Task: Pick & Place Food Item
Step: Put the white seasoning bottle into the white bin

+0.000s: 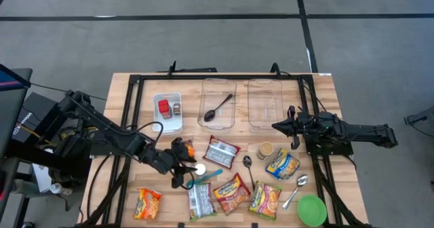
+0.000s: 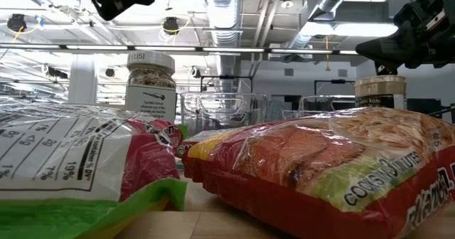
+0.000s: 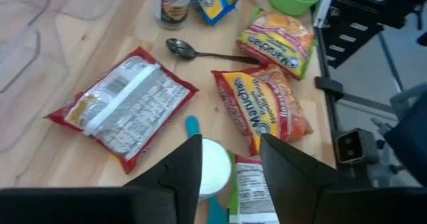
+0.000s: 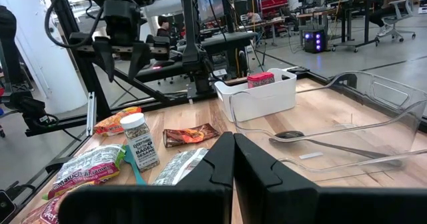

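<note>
A small seasoning jar with a white lid (image 1: 200,168) (image 4: 141,143) stands upright on its base on the wooden table, next to a teal spoon (image 1: 209,176). My left gripper (image 1: 183,174) (image 4: 120,59) hangs open above the jar, a little toward the table's left edge, its fingers slanting down. In the left wrist view the jar's lid (image 3: 215,173) shows beyond the gap between the two fingers (image 3: 189,165). My right gripper (image 1: 274,126) (image 4: 233,159) waits shut and level at the right, holding nothing.
Noodle packets lie around the jar (image 1: 222,152) (image 1: 232,193) (image 1: 201,201) (image 1: 147,204) (image 1: 265,199) (image 1: 283,163). A second jar (image 1: 264,150), metal spoons (image 1: 247,163) (image 1: 297,191) and a green bowl (image 1: 311,210) sit right. At the back stand a white tray (image 1: 167,123) and two clear bins (image 1: 207,92) (image 1: 264,85).
</note>
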You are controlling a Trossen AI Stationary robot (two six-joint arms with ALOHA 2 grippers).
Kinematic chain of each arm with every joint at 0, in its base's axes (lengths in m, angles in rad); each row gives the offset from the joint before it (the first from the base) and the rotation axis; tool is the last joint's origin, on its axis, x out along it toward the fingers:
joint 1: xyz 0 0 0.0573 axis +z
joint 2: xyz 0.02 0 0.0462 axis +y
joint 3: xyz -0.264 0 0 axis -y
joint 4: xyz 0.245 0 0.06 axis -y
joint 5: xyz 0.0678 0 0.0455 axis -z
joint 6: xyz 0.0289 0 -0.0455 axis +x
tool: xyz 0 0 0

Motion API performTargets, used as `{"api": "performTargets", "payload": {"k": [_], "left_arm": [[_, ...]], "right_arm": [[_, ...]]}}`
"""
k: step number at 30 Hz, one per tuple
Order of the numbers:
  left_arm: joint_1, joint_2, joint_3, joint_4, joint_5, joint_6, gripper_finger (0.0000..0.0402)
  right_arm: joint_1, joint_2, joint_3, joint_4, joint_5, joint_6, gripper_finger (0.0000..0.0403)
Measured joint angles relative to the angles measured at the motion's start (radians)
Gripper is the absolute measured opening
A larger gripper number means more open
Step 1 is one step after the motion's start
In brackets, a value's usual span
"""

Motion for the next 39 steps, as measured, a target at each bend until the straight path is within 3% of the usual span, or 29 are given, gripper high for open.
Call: {"api": "performTargets", "payload": {"k": [9, 13, 20, 31, 39], "left_arm": [[0.002, 0.000, 0.000, 0.086, -0.014, -0.007, 0.0259], [0.002, 0.000, 0.000, 0.174, -0.026, -0.007, 0.0282], [0.002, 0.000, 0.000, 0.345, -0.030, 0.056, 0.0281], [0.002, 0.000, 0.000, 0.755, -0.029, 0.233, 0.0243], [0.002, 0.000, 0.116, 0.754, -0.029, 0.235, 0.0215]], "right_arm": [[0.000, 0.000, 0.000, 0.000, 0.000, 0.000, 0.0000], [0.000, 0.000, 0.000, 0.000, 0.000, 0.000, 0.0000], [0.000, 0.000, 0.000, 0.000, 0.000, 0.000, 0.0000], [0.000, 0.000, 0.000, 0.000, 0.000, 0.000, 0.0000], [0.000, 0.000, 0.000, 0.000, 0.000, 0.000, 0.0000]]}}
